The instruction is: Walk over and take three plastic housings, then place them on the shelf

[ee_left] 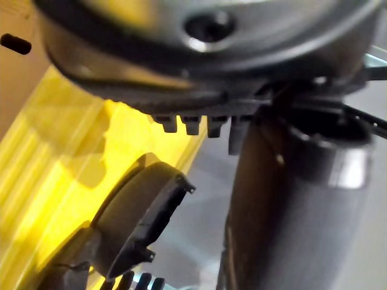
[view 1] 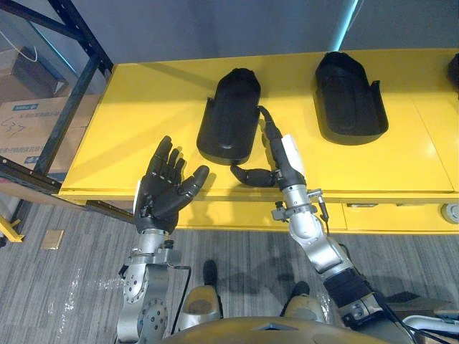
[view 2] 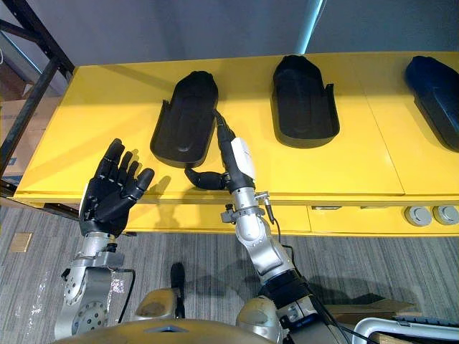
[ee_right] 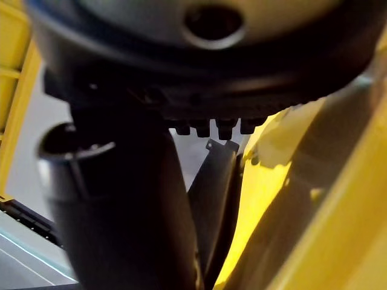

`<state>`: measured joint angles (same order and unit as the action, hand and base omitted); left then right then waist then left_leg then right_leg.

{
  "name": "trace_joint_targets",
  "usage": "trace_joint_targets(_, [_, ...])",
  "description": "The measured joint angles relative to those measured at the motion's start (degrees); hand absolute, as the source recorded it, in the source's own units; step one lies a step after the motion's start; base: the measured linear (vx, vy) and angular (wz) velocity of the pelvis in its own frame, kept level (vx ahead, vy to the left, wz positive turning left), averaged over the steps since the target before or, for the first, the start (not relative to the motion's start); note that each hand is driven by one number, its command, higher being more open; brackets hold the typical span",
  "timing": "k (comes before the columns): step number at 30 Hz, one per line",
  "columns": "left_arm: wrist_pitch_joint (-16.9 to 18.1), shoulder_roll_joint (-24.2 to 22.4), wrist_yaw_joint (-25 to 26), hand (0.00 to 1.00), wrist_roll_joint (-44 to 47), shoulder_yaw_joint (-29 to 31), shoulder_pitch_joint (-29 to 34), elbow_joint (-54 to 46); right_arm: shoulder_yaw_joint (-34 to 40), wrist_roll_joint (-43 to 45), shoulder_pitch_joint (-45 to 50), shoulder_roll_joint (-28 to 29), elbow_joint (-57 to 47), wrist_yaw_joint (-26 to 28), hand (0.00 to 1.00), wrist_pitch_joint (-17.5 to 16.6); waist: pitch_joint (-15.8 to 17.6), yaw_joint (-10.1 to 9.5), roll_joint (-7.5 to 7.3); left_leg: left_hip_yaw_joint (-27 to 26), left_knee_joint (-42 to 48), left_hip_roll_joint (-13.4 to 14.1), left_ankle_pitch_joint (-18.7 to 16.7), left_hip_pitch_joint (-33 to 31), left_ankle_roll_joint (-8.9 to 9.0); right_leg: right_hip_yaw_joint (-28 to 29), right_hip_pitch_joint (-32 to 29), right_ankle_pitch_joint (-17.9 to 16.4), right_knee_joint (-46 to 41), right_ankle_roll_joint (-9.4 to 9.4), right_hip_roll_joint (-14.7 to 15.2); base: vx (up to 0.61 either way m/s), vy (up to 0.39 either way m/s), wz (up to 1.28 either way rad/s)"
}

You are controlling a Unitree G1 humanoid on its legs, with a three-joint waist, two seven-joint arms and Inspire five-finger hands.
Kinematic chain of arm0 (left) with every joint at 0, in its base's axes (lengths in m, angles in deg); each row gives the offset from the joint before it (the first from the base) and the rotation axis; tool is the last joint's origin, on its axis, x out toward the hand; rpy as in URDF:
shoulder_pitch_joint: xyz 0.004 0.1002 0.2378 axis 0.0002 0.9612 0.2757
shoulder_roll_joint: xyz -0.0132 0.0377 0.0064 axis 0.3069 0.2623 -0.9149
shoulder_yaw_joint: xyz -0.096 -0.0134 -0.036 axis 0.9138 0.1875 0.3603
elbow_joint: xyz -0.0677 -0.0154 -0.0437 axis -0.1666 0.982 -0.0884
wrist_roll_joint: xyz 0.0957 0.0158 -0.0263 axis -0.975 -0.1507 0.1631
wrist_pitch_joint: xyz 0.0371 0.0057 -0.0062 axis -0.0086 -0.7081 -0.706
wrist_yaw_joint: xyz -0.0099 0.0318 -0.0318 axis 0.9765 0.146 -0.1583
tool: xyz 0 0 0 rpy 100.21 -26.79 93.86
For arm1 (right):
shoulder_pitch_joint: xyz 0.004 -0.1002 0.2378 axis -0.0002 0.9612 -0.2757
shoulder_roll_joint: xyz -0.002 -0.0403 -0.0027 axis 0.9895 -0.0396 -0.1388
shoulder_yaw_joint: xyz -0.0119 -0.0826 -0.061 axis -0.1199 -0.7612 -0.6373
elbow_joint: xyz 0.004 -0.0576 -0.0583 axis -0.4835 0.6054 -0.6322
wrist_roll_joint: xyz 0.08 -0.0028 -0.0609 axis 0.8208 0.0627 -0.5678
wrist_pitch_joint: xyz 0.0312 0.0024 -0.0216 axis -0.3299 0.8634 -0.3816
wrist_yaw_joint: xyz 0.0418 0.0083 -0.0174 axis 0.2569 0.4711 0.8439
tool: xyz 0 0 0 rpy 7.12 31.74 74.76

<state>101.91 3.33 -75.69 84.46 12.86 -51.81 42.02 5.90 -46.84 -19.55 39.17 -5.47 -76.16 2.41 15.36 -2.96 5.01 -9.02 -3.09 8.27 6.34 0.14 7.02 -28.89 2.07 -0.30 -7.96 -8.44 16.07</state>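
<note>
The right robot hand (view 1: 285, 161), fingers straight beside the nearest plastic housing (view 1: 229, 118), may shove it aside instead of gripping it.

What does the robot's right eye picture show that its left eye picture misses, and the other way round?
The right eye view takes in much of a dark blue third housing at the table's far right, and two round fittings on its front. The left eye view takes in more of the dark rack and the cardboard boxes behind it. Both share the yellow table, the left black housing, the right black housing, the left hand open, and the right hand lying along the left black housing's side.
</note>
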Motion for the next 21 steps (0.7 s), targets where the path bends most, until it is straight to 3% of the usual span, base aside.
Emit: trace_joint_targets(21, [0.11, 0.04, 0.37, 1.00, 0.11, -1.14, 0.51, 0.00, 2.95, -2.36, -2.43, 0.35, 0.09, -7.11, 1.00, 1.31, 1.33, 0.13, 0.43, -0.59, 0.01, -0.01, 0.16, 0.41, -0.08, 0.77, -0.57, -0.35, -1.11, 0.06, 0.32, -0.01, -0.002, -0.01])
